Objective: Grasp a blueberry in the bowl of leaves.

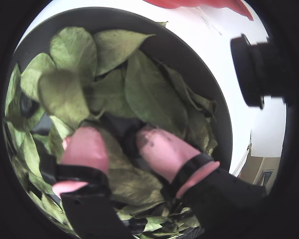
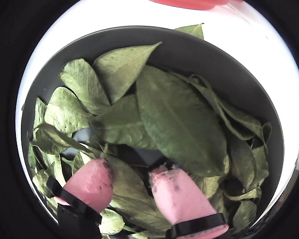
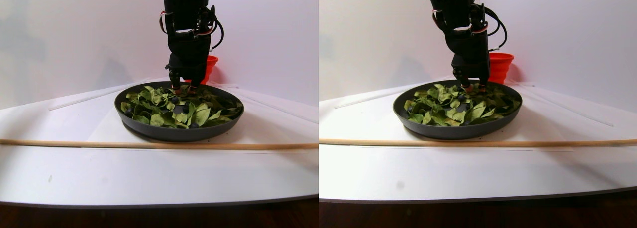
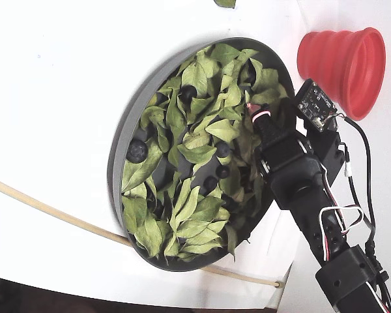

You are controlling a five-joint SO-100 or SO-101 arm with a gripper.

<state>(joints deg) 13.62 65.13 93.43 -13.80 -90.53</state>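
Note:
The dark grey bowl holds many green leaves with several dark blueberries among them, such as one near the left rim and one mid-bowl. My gripper reaches down into the bowl's right side in the fixed view. In both wrist views the pink fingertips stand apart, resting on leaves. The gripper is open, with only a leaf and a dark gap between its fingers. One blueberry shows at the left among the leaves. The stereo pair shows the gripper low in the bowl.
A red ribbed cup stands just beyond the bowl, also behind it in the stereo pair. A thin wooden stick lies across the white table in front of the bowl. A loose leaf lies outside the rim. Another camera sits on the wrist.

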